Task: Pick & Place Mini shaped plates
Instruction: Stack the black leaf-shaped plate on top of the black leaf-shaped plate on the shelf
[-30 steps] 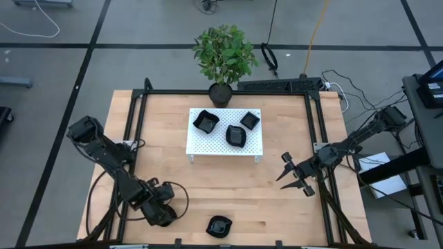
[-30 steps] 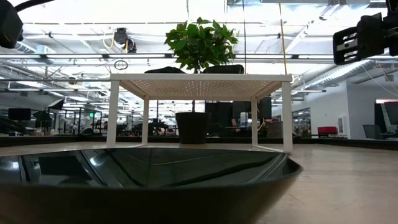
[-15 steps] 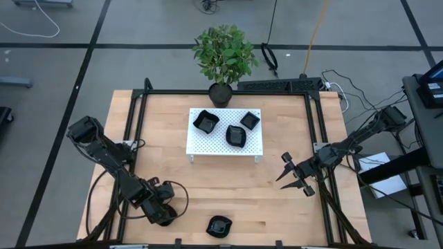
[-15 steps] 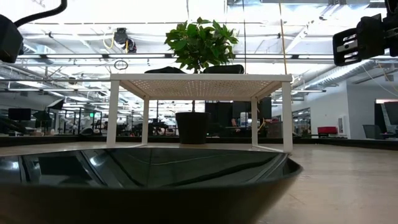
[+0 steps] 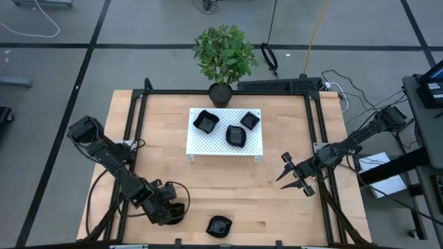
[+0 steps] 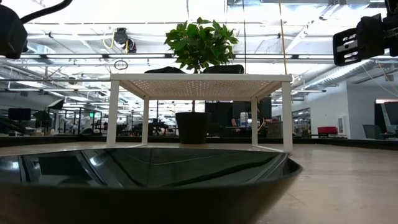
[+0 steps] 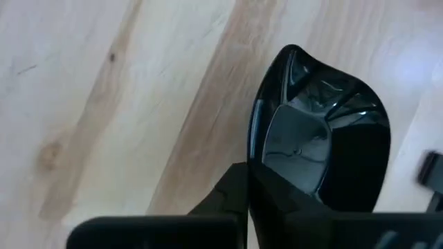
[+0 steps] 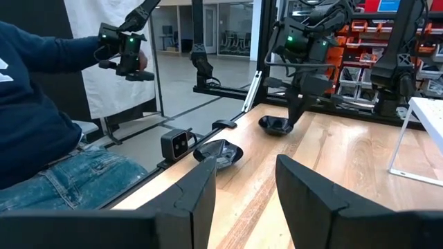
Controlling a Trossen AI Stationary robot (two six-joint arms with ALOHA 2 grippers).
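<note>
Three plates [image 5: 236, 136] on white platform [image 5: 201, 145]; potted plant [image 5: 224, 55] behind.

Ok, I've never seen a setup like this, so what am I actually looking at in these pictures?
Two robot arms work at a wooden table. One picture looks straight down, one sits at table height, and one comes from each arm's wrist. Three black plates sit on a white platform, with a plant behind it. A fourth plate lies at the near edge and fills the low view. The left tool is down at a fifth plate; whether it grips it is unclear. The right tool waits open, holding nothing. A person is beside the table.
</note>
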